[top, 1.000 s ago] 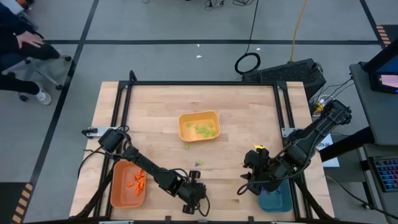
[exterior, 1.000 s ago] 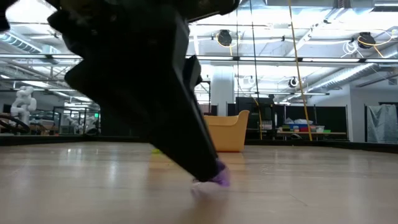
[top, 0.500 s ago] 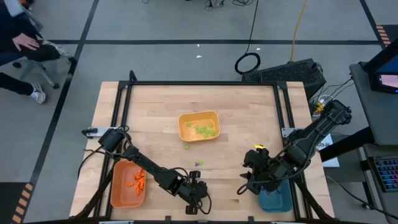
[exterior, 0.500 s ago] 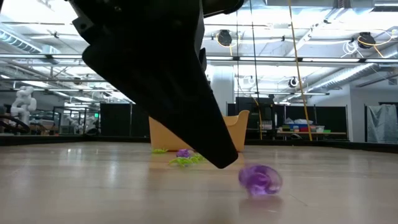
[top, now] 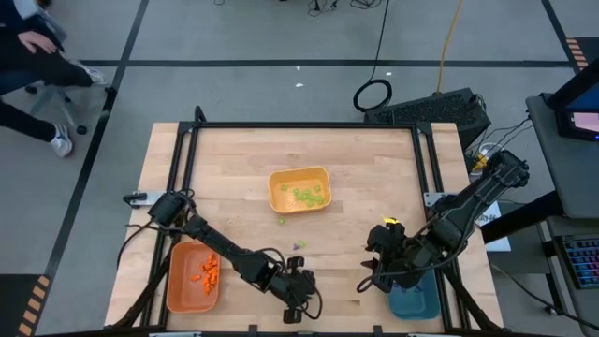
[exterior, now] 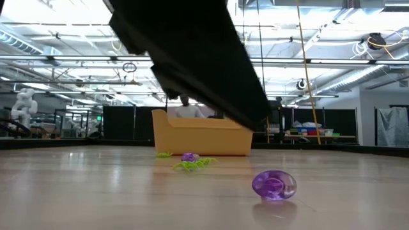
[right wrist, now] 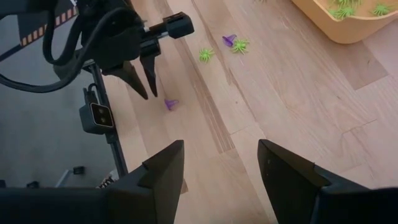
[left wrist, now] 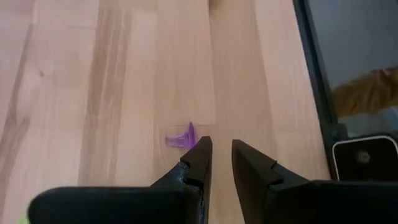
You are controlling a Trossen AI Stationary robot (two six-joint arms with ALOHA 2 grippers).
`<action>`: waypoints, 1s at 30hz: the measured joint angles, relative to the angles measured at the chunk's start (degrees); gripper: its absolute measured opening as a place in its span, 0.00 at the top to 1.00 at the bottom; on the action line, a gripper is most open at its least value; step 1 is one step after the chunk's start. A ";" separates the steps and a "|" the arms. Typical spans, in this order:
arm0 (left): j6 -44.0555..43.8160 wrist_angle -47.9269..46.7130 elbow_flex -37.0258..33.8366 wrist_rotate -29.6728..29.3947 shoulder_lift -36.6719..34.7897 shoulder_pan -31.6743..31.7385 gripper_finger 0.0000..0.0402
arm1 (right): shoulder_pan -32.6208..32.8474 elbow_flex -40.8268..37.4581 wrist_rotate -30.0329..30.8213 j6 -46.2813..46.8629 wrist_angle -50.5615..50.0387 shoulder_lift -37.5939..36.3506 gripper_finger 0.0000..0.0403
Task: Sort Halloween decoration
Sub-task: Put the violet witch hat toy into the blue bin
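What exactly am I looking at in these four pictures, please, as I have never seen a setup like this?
These are two dark robot arms at a wooden table, each ending in a two-finger gripper. One picture looks straight down, one looks level across the tabletop, and two come from cameras on the wrists. On the table stand a yellow tray with light green pieces in it, an orange tray with orange pieces and a teal tray. The left gripper hangs near the front edge, its fingers a narrow gap apart, holding nothing; a small purple piece lies on the wood just beside its tips. The right gripper waits open and empty by the teal tray.
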 joint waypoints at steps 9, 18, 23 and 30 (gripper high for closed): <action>-4.56 -0.35 0.35 -7.18 0.57 0.04 0.85 | 0.00 0.00 0.03 0.52 0.00 0.00 0.52; -4.18 3.57 0.27 -11.84 2.67 -2.26 0.76 | -0.01 0.01 0.07 0.51 -0.04 0.00 0.52; -4.69 7.54 0.35 -16.89 3.04 -4.00 0.61 | 0.00 0.02 0.09 0.59 -0.31 0.00 0.52; -8.39 3.30 0.35 -17.24 3.14 -4.58 0.55 | 0.00 0.02 0.43 0.33 -0.42 0.00 0.52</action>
